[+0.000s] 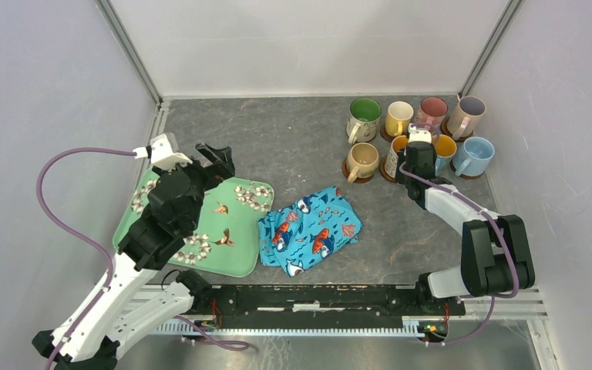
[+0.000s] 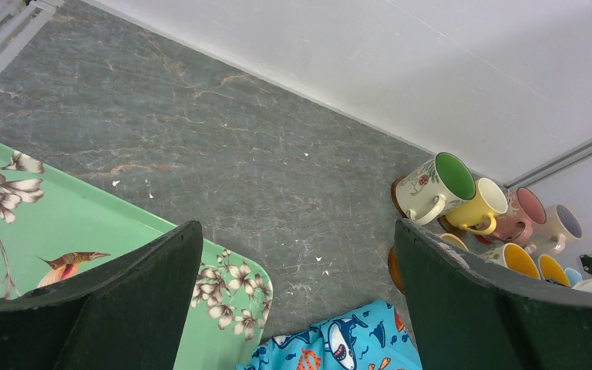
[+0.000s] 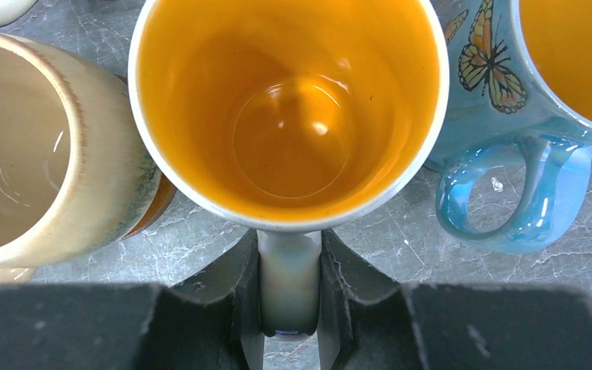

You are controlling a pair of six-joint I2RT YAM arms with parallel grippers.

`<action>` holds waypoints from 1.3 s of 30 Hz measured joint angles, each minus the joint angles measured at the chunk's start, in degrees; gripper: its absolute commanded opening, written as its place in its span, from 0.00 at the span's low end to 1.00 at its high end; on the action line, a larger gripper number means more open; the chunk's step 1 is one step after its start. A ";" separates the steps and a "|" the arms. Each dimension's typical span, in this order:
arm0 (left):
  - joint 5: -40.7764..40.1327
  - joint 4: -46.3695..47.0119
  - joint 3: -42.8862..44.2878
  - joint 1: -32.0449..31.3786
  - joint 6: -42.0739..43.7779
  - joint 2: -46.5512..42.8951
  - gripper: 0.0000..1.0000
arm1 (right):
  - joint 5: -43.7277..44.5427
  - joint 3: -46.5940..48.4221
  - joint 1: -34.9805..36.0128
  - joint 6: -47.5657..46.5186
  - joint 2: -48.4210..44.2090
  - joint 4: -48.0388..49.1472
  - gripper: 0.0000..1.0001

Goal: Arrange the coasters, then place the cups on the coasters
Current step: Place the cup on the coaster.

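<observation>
Several cups cluster at the back right, each on a brown coaster (image 1: 354,177) as far as the rims show. Among them are a green-lined cup (image 1: 364,118), a yellow one (image 1: 398,118), a pink one (image 1: 432,112) and a beige one (image 1: 363,160). My right gripper (image 1: 420,160) is shut on the handle (image 3: 289,277) of the white orange-lined cup (image 3: 289,108). That cup stands between the beige cup (image 3: 31,146) and a blue butterfly cup (image 3: 493,85); its base is hidden. My left gripper (image 1: 216,158) hangs open and empty over the tray's far corner.
A green floral tray (image 1: 235,247) lies at the left front. A crumpled blue fish-print cloth (image 1: 312,227) lies beside it in the middle. White enclosure walls close in the table at the back and both sides.
</observation>
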 measured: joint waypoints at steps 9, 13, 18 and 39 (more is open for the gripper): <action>0.00 -0.02 0.00 0.00 0.00 0.00 1.00 | -0.76 -0.61 -0.50 0.26 0.00 1.16 0.04; 0.00 -0.02 0.00 0.00 0.00 0.00 1.00 | -1.16 -0.61 -0.83 0.46 0.00 1.27 0.06; 0.02 -0.02 0.00 0.00 0.00 -0.11 1.00 | -1.40 -0.61 -1.01 0.50 -0.02 1.36 0.12; 0.04 -0.04 0.00 0.00 0.00 -0.15 1.00 | -2.27 -0.39 -1.07 1.03 -0.46 1.97 0.61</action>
